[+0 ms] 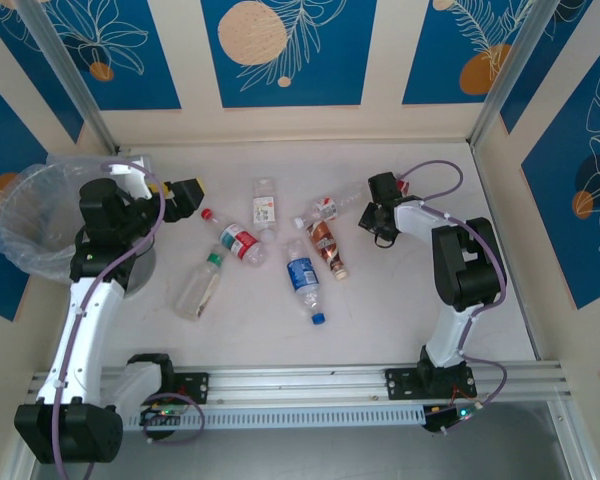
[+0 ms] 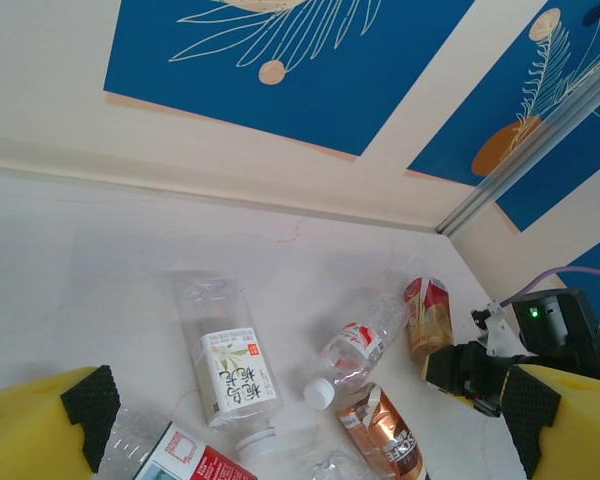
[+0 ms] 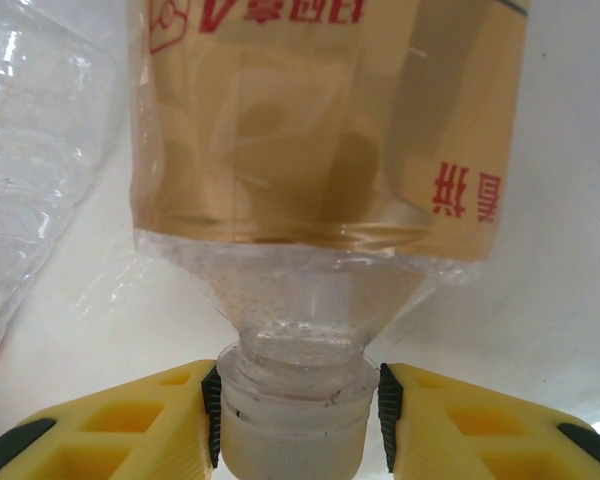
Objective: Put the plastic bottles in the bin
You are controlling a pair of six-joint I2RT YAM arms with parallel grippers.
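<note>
Tan-label bottle (image 3: 320, 130) is clamped in the right gripper (image 3: 295, 415). The pads are closed on its neck at the white cap, and the body runs straight ahead of the fingers.

Left gripper (image 2: 305, 410): fingers wide apart, nothing held. Just ahead of it I see the white-label bottle (image 2: 230, 370), a red-and-white-label bottle (image 2: 355, 345) and the brown-label bottle (image 2: 380, 430), all lying flat.

From above, the red-cap bottle (image 1: 235, 240), green-cap bottle (image 1: 200, 287) and blue-label bottle (image 1: 303, 275) lie between the two grippers. The bag-lined bin (image 1: 25, 215) stands behind the left gripper.
</note>
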